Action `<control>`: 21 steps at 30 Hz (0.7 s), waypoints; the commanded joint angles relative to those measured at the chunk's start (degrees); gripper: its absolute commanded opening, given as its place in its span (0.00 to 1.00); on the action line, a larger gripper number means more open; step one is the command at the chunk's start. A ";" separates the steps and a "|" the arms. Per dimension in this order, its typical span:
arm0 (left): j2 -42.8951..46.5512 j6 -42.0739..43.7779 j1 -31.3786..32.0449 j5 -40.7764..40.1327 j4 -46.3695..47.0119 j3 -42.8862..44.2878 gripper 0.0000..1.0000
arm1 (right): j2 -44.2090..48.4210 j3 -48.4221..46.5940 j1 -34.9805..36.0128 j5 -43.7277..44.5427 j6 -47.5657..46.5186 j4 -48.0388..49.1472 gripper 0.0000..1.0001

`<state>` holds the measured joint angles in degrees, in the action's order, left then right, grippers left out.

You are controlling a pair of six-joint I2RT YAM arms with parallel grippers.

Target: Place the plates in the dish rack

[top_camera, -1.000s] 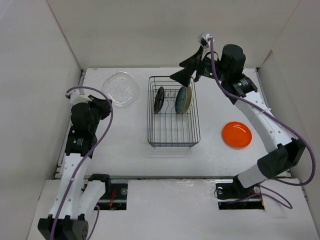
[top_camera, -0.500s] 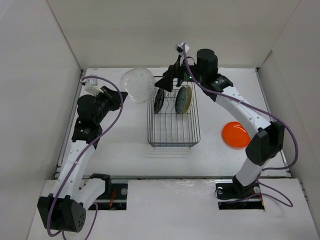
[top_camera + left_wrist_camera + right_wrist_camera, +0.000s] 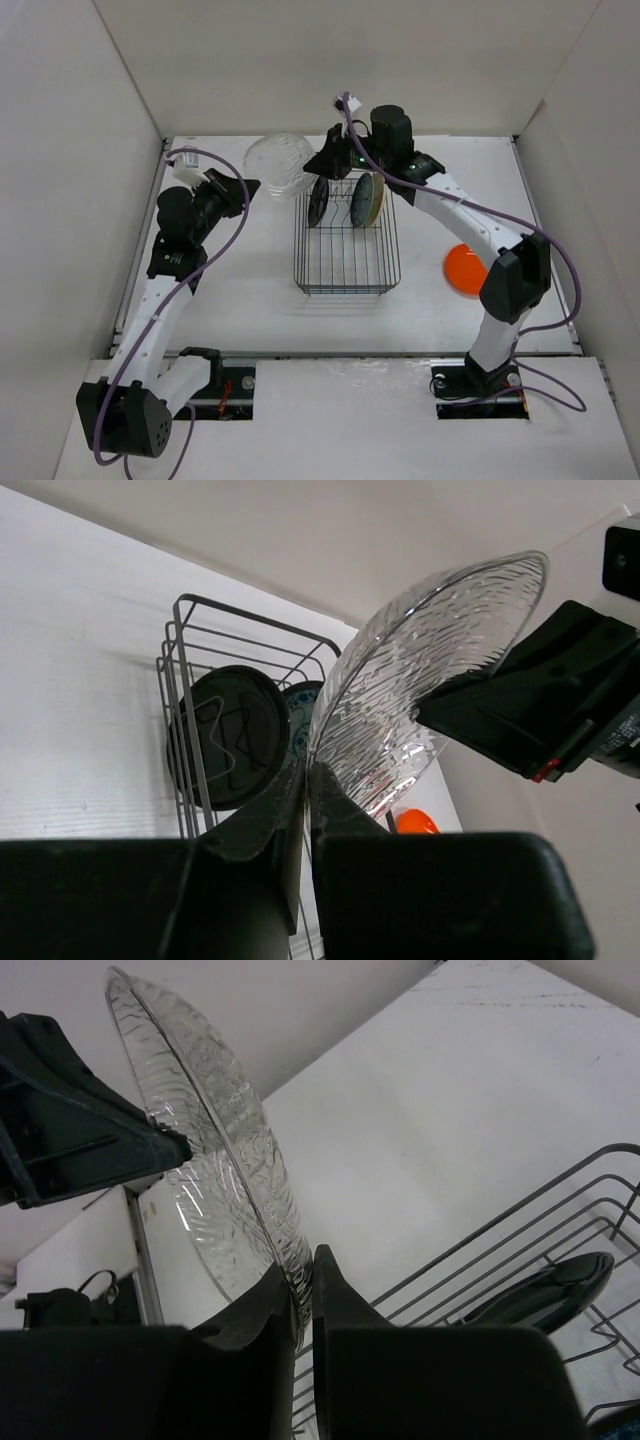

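Observation:
The clear glass plate [image 3: 280,165] hangs on edge above the table, just left of the dish rack's back left corner. My left gripper [image 3: 246,186] is shut on its near rim [image 3: 420,670], fingertips pinched at the lower edge. My right gripper [image 3: 318,165] is shut on the opposite rim, the glass [image 3: 210,1130] caught between its fingers [image 3: 335,1290]. The dish rack [image 3: 347,291] is a black wire basket. In it stand a black plate [image 3: 318,200], a teal plate [image 3: 357,204] and a cream plate [image 3: 372,198]. The orange plate [image 3: 462,268] lies flat on the table to the right.
The right arm reaches across the rack's back edge, its forearm passing over the orange plate's right side. White walls close in the table at the left, back and right. The rack's front half holds only bare prongs.
My left gripper lifted the glass plate off the table and carried it right, toward the rack. My right arm swung left from behind the rack and its open jaws closed on the plate's other rim.

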<state>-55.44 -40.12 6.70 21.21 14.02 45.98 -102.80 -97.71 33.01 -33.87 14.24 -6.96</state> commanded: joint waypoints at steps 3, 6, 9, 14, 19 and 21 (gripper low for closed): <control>-0.80 -1.28 0.16 -2.31 0.23 0.78 0.14 | 3.48 -1.97 0.91 10.53 5.35 3.80 0.00; -1.34 -0.66 0.16 -5.73 -3.81 2.01 0.48 | 7.17 -1.43 2.31 22.83 8.08 -2.94 0.00; -1.86 -0.66 0.16 -8.81 -7.15 3.24 0.97 | 8.32 -4.23 5.12 45.06 8.95 -13.58 0.00; -2.39 -0.66 0.16 -14.35 -14.18 4.99 1.00 | 7.10 -9.68 6.27 68.44 11.94 -27.03 0.00; -5.20 -0.14 0.16 -19.71 -22.27 9.39 1.00 | 4.73 -13.02 7.50 81.14 14.93 -37.85 0.00; -5.99 -0.14 0.16 -20.77 -24.56 10.71 1.00 | 3.67 -13.90 8.12 83.95 16.34 -40.49 0.00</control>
<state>-60.93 -40.95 6.74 4.32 -6.04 53.06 -97.71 -108.47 39.94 38.33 27.38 -39.79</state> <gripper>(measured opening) 0.997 0.116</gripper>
